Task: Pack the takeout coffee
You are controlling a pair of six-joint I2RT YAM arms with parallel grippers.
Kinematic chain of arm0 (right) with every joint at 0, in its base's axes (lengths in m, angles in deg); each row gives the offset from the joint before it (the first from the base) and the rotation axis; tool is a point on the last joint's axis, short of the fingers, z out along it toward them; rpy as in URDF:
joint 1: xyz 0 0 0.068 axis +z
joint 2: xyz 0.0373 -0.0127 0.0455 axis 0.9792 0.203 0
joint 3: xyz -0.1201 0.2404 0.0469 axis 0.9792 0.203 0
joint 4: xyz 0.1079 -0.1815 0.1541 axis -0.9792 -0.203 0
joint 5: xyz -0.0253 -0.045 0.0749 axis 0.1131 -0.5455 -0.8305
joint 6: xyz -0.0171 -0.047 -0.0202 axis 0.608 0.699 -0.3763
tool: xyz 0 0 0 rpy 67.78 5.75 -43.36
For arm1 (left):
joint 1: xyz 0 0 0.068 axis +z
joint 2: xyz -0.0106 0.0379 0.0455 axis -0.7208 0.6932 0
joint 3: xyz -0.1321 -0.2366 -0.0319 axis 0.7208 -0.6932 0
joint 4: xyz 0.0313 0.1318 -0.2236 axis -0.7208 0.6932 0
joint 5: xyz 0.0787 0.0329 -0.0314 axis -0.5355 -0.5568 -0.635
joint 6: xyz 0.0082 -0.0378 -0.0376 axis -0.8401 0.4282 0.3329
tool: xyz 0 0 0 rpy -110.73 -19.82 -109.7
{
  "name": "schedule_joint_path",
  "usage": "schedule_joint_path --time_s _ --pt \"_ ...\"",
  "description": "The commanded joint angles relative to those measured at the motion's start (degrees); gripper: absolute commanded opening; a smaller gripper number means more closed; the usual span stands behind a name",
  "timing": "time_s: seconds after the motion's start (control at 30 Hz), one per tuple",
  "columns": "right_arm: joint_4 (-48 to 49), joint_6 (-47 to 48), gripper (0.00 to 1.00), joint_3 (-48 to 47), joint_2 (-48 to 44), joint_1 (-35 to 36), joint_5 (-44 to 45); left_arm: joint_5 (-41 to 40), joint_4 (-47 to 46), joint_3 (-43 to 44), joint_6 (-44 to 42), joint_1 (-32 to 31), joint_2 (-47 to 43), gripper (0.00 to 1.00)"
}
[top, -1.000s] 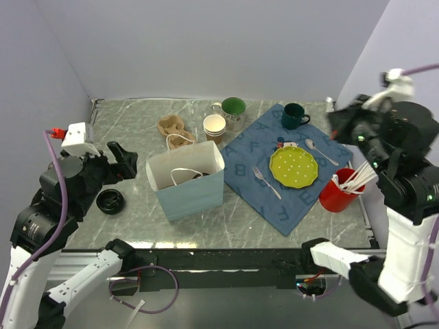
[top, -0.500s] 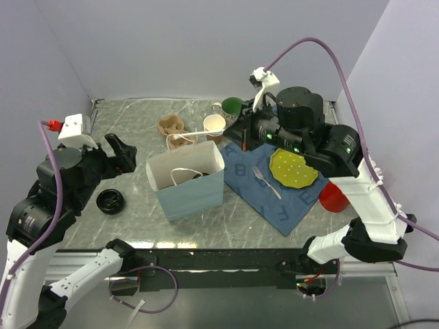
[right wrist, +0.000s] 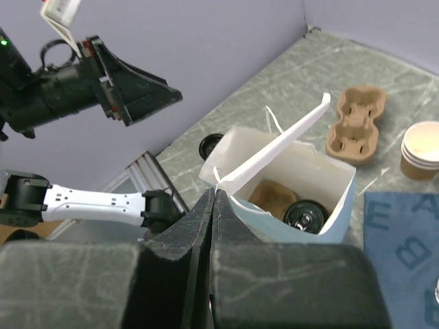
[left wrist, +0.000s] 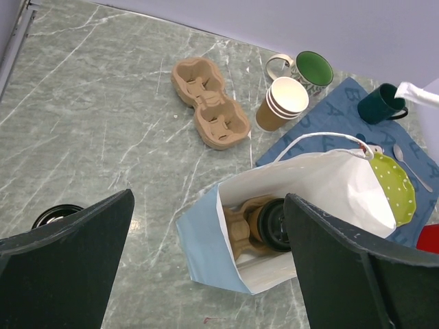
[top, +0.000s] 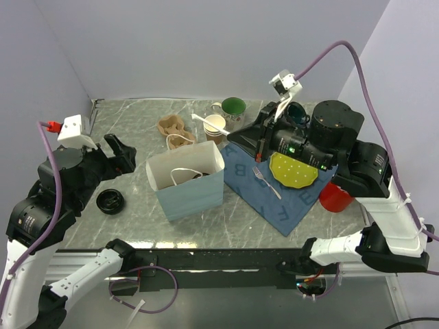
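The takeout coffee shows only as a black lid (left wrist: pixel 274 223) inside the open light-blue paper bag (top: pixel 195 192), seated in a brown carrier; the lid also shows in the right wrist view (right wrist: pixel 307 216). My right gripper (top: pixel 238 135) is shut (right wrist: pixel 216 195) on a long white wrapped straw (right wrist: pixel 278 147), held in the air over the bag's far side (top: pixel 206 122). My left gripper (top: pixel 120 156) is open wide and empty (left wrist: pixel 209 274), high over the table to the left of the bag.
A loose black lid (top: pixel 110 201) lies left of the bag. Behind the bag are a brown cup carrier (top: pixel 175 131), a stack of lidless paper cups (top: pixel 215 127) and a green mug (top: pixel 233 108). A blue mat with green plate (top: pixel 293 170), fork (top: pixel 266 181) and red cup (top: pixel 336 197) lies right.
My right arm has swung from the far right to the middle, carrying the white straw over the bag; the straw's tip then drew back a little. The left arm has barely moved.
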Motion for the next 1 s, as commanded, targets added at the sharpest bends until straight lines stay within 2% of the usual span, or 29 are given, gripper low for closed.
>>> schedule_joint_path --time_s 0.0,0.57,0.97 --pt "4.3 2.2 0.00 -1.8 -0.1 0.6 -1.3 0.1 -1.1 0.9 1.5 -0.3 0.0 0.97" --pt "6.0 -2.1 0.00 2.3 2.8 2.7 -18.2 -1.5 1.0 -1.0 2.5 -0.3 -1.8 0.97" --pt "3.9 0.4 0.00 6.0 8.1 2.9 -14.3 -2.2 1.5 -1.0 3.5 -0.3 -2.3 0.98"
